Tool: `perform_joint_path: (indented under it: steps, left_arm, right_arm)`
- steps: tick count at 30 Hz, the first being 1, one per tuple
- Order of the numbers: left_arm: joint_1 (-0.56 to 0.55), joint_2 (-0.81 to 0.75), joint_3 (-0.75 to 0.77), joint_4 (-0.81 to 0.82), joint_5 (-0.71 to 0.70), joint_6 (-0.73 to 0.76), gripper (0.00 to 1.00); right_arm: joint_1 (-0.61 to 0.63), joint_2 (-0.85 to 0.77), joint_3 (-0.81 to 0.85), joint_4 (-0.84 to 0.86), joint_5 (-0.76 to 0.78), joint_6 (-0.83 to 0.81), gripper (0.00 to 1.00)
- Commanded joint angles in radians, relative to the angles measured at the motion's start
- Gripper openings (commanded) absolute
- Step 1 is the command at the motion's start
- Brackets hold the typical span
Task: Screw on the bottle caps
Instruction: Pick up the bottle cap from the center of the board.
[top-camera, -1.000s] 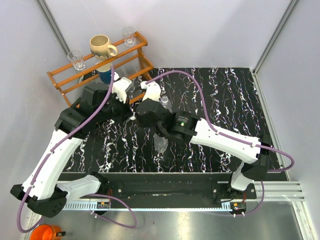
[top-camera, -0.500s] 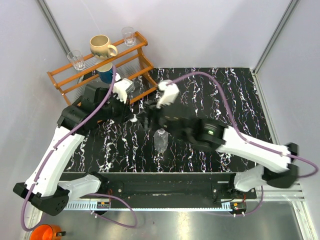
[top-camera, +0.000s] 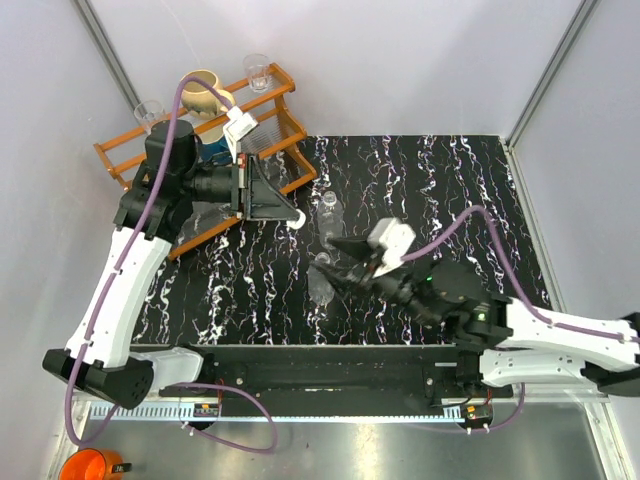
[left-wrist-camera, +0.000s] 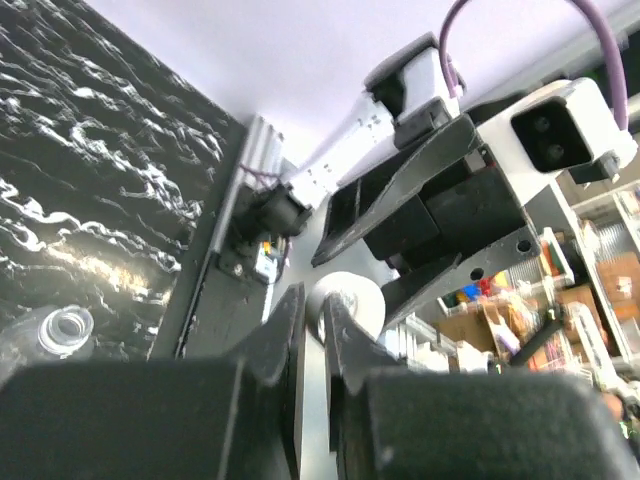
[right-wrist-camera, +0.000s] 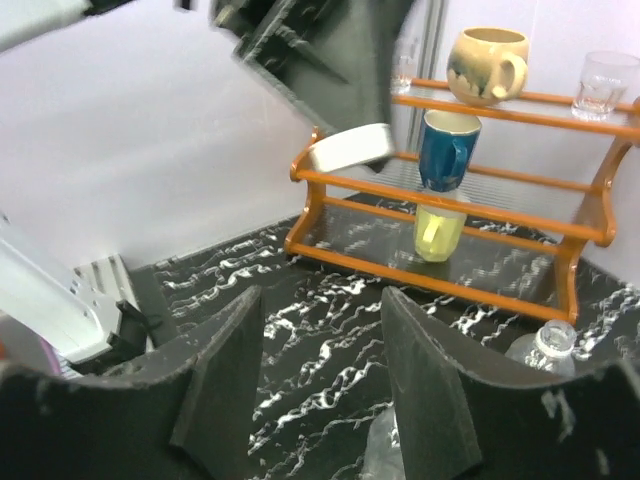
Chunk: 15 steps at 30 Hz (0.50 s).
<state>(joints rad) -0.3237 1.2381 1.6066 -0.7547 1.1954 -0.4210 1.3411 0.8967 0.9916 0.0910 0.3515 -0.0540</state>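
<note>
My left gripper (top-camera: 292, 214) is raised over the table's back left and is shut on a white bottle cap (top-camera: 300, 219); the left wrist view shows the cap (left-wrist-camera: 358, 305) pinched between the two dark fingers. A clear bottle (top-camera: 328, 208) stands just right of it, its neck open (right-wrist-camera: 548, 342). A second bottle (top-camera: 320, 286) stands nearer the front, right beside my right gripper (top-camera: 338, 262). That gripper's fingers stand apart with nothing between them (right-wrist-camera: 322, 385), and the bottle (right-wrist-camera: 385, 445) shows low at their right. Only one cap shows.
A wooden rack (top-camera: 175, 135) stands at the back left with a cream mug (top-camera: 205, 92), a blue mug (right-wrist-camera: 447, 148), a yellow mug (right-wrist-camera: 437, 230) and drinking glasses (top-camera: 258, 68). Grey walls close in the left, back and right sides.
The right gripper has opened and drawn back a little toward the right and front. The left arm has lifted and swung its gripper to point right, the cap still in it.
</note>
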Motion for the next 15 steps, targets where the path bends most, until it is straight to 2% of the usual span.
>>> perform_joint_path:
  steps: [1,2,4,7,10,15]
  left_arm:
    - [0.005,-0.061,-0.146,0.874,0.239,-0.813,0.01]
    - [0.006,-0.065,-0.204,1.181,0.237,-0.926,0.01]
    - [0.006,-0.063,-0.221,1.305,0.240,-1.069,0.00]
    - [0.008,-0.078,-0.227,1.280,0.237,-1.014,0.00]
    - [0.008,-0.104,-0.247,1.116,0.234,-0.912,0.00]
    - [0.008,-0.131,-0.284,1.184,0.211,-0.963,0.00]
  right_arm:
    - [0.096,0.103,0.047,0.257,0.113,-0.380,0.58]
    - [0.116,0.114,0.036,0.301,0.154,-0.424,0.59]
    - [0.124,0.129,0.027,0.416,0.173,-0.504,0.59]
    - [0.147,0.145,0.010,0.545,0.185,-0.581,0.59]
    - [0.181,0.159,-0.010,0.667,0.221,-0.694,0.60]
    - [0.202,0.191,0.015,0.673,0.216,-0.774,0.61]
